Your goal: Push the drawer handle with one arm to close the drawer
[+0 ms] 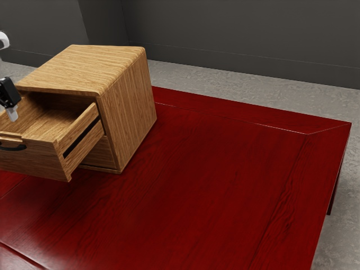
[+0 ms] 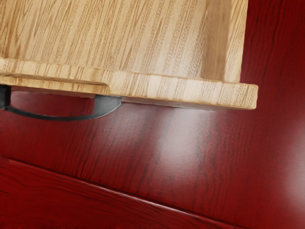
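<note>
At the exterior view's left edge, my gripper [image 1: 12,114] points down, seen against the open drawer's inside, above the level of the handle; its exact depth is unclear. The wooden drawer [image 1: 36,160] stands pulled well out of the upper part of the cabinet [image 1: 126,107]. A dark curved handle [image 1: 14,148] is on its front, partly cut off by the picture's edge. In the wrist view, the drawer [image 2: 181,90] is seen from above, with the black handle [image 2: 62,117] jutting from its front panel. I see no contact between gripper and handle.
The cabinet stands on a dark red wooden table [image 1: 214,185], whose far corner lies at the exterior view's right. Below the open drawer is another closed front, partly hidden. A grey wall [image 1: 242,39] and floor lie beyond. Red tabletop [image 2: 157,152] extends in front of the handle.
</note>
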Controlling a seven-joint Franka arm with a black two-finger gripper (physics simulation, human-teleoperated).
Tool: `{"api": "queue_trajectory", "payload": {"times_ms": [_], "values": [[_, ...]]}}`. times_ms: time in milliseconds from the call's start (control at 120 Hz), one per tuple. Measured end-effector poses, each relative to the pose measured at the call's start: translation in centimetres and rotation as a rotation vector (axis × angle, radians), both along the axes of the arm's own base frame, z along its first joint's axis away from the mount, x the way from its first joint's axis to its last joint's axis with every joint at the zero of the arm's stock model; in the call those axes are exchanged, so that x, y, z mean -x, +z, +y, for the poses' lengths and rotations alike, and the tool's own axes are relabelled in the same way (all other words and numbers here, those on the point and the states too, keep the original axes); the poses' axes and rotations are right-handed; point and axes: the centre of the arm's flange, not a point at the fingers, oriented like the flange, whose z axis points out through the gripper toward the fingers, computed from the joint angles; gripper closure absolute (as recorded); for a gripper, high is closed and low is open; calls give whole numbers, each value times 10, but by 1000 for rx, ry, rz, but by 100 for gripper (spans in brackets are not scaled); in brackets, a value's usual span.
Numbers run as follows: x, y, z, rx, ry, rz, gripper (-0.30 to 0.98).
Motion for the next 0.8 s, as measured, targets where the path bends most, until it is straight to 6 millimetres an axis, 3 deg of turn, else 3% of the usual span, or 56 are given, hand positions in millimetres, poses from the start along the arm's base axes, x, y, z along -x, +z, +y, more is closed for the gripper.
{"api": "queue_trajectory", "payload": {"times_ms": [117, 200, 367, 467, 625, 800], "values": [[6, -6, 20, -10, -12, 29, 0], [12, -26, 33, -10, -44, 40, 2], [7, -43, 33, -31, -187, 2, 41], [7, -65, 39, -29, -251, -6, 57], [8, -103, 48, -33, -335, -20, 70], [10, -123, 57, -62, -403, -56, 76]]}}
